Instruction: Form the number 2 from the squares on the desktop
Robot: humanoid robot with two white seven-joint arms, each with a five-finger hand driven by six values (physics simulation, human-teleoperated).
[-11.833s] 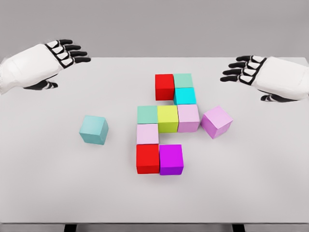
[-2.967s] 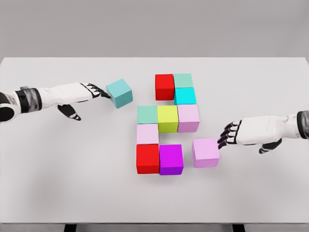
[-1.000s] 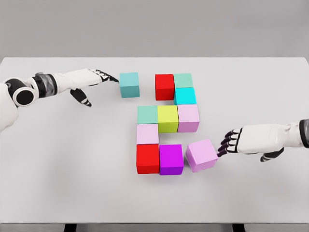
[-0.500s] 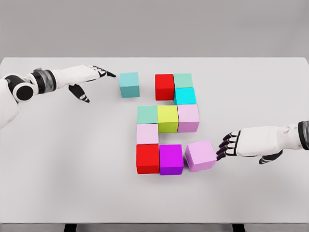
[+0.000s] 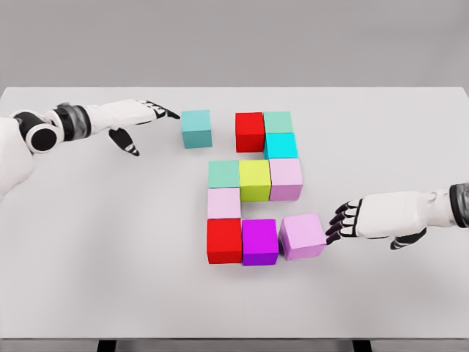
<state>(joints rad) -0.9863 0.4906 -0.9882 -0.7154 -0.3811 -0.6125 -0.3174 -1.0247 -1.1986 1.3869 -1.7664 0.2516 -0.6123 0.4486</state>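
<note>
Two cubes are left for you: the teal cube [image 5: 196, 128], near the top red cube [image 5: 250, 132], and the lilac cube [image 5: 302, 236], beside the purple one [image 5: 260, 242]. Both hands, left [image 5: 139, 114] and right [image 5: 350, 219], are spread and hold nothing. The cubes look rigid and light; push on a flat side face.

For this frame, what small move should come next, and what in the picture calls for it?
Probably a short further push by the left hand on the teal cube, sliding it right against the red cube. A gap still separates them, so the 2's top row looks unfinished, while the lilac cube at the right hand already sits almost against the purple cube.
</note>
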